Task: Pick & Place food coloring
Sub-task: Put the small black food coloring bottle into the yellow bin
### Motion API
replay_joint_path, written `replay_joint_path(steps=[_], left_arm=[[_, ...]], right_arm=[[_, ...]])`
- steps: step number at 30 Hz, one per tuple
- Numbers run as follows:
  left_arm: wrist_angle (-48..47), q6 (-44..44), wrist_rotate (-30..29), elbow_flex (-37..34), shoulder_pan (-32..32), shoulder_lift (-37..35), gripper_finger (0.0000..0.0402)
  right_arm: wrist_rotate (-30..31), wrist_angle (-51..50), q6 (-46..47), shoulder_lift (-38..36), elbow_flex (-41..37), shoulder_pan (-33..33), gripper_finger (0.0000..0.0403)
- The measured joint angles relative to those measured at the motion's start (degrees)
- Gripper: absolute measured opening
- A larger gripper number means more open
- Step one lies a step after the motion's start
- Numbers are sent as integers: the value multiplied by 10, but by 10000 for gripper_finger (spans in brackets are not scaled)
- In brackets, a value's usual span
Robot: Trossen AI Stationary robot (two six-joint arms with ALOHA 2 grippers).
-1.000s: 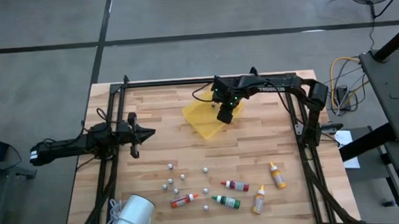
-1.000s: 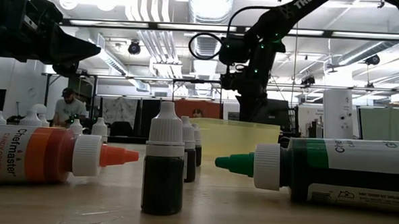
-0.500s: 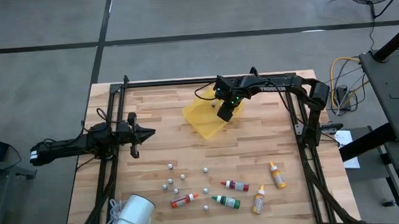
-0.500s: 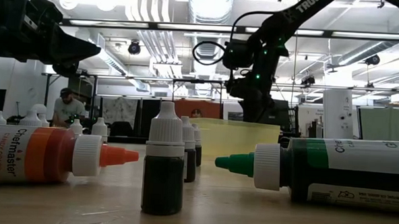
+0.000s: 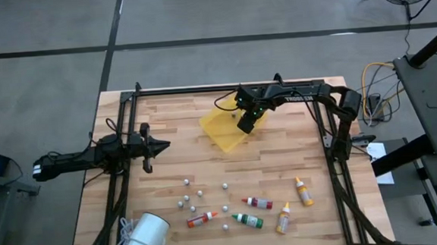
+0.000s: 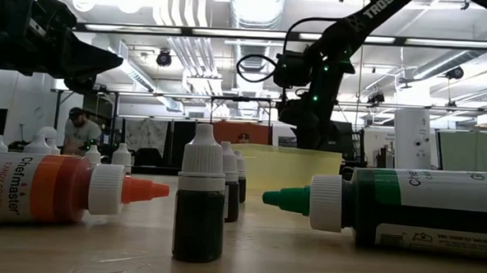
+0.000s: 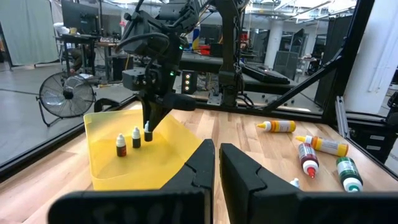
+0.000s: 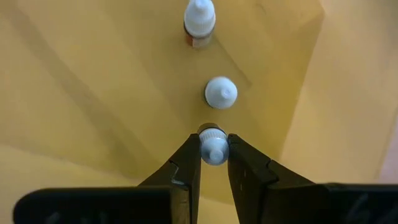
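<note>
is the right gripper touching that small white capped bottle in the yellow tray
Touching. In the right wrist view, the right gripper has both dark fingers pressed against the small white-capped bottle, which stands upright in the yellow plastic tray.

High view is looking straight down on the whole table [image 5: 281, 153]. Low view is sitting at tabletop level. Both wrist views are sharing the yellow tray [image 7: 106, 168], the right one closest.

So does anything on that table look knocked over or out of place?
Five coloured-cap bottles lie on their sides near the table's front edge, with small white-capped bottles standing nearby. In the yellow tray, small white-capped bottles stand upright; the right gripper holds one.
</note>
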Motion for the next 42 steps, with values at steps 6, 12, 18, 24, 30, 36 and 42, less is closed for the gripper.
replay_joint_path(steps=[6,12,18,24,30,36,42], left_arm=[[0,0,0,0,0,0,0],[0,0,0,0,0,0,0],[0,0,0,0,0,0,0],[0,0,0,0,0,0,0],[0,0,0,0,0,0,0],[0,0,0,0,0,0,0],[0,0,0,0,0,0,0]], right_arm=[[-1,9,6,0,-6,0,54],[-3,18,6,0,-8,0,54],[-3,18,6,0,-8,0,54],[-2,18,7,0,-11,0,57],[-2,18,8,0,-12,0,86],[-2,19,8,0,-12,0,108],[-2,19,8,-3,-12,0,117]])
